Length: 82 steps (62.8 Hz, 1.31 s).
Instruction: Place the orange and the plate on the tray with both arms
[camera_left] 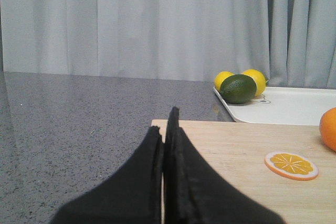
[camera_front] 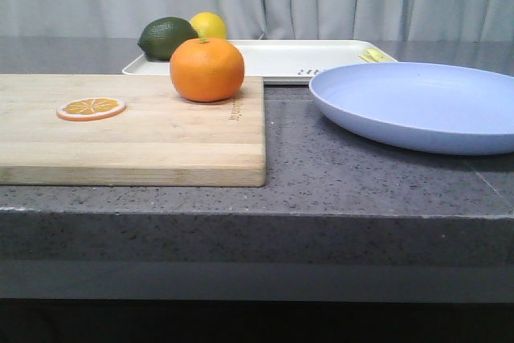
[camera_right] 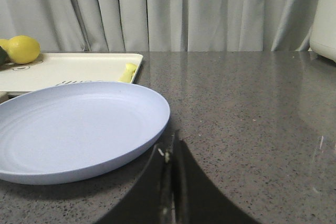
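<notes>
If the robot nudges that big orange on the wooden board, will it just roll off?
Probably yes. The orange is round and sits free on the flat cutting board, near its far edge, so a sideways push would likely roll it. Its skin looks smooth and glossy, so narrow fingers might slip. It looks firm enough to keep its shape when squeezed.

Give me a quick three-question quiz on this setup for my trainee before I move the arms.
1. True or false: the orange sits on the cutting board.
2. Where is the plate? A) on the tray B) on the counter C) on the board
3. Fill in: the left end effector is ___.

Key: 1 true; 2 B; 3 shut, holding nothing.
</notes>
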Motion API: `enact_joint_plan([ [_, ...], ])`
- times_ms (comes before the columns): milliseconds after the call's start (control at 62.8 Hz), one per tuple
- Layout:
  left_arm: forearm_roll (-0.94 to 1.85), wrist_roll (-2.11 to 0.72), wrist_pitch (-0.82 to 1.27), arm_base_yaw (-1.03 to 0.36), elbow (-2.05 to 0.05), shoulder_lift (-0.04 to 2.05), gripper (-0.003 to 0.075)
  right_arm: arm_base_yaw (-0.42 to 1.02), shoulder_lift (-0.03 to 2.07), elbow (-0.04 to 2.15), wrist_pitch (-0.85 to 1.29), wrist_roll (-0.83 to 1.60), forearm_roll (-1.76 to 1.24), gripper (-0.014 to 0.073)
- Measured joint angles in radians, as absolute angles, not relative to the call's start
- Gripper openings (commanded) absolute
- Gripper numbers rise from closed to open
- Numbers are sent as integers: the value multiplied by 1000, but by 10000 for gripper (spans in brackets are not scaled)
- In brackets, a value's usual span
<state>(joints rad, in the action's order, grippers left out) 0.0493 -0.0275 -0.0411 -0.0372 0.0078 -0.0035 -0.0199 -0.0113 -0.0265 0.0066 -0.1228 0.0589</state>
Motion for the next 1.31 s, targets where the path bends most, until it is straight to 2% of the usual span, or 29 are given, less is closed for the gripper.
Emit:
enact_joint_plan([
  [781, 49, -28, -41, -37, 8, -3, -20, -20, -11, -27, 7, -123, 59, -65],
  [1020, 49, -28, -149, -37, 5, -3, -20, -20, -11, -15, -8, -123, 59, -65],
  [1131, 49, -27, -71, -37, -54, -3, -20, -20, -11, 56, 46, -123, 59, -65],
  [1306, 49, -27, 127, -37, -266, -3, -20, -20, -11, 264, 202, -123, 64, -65],
])
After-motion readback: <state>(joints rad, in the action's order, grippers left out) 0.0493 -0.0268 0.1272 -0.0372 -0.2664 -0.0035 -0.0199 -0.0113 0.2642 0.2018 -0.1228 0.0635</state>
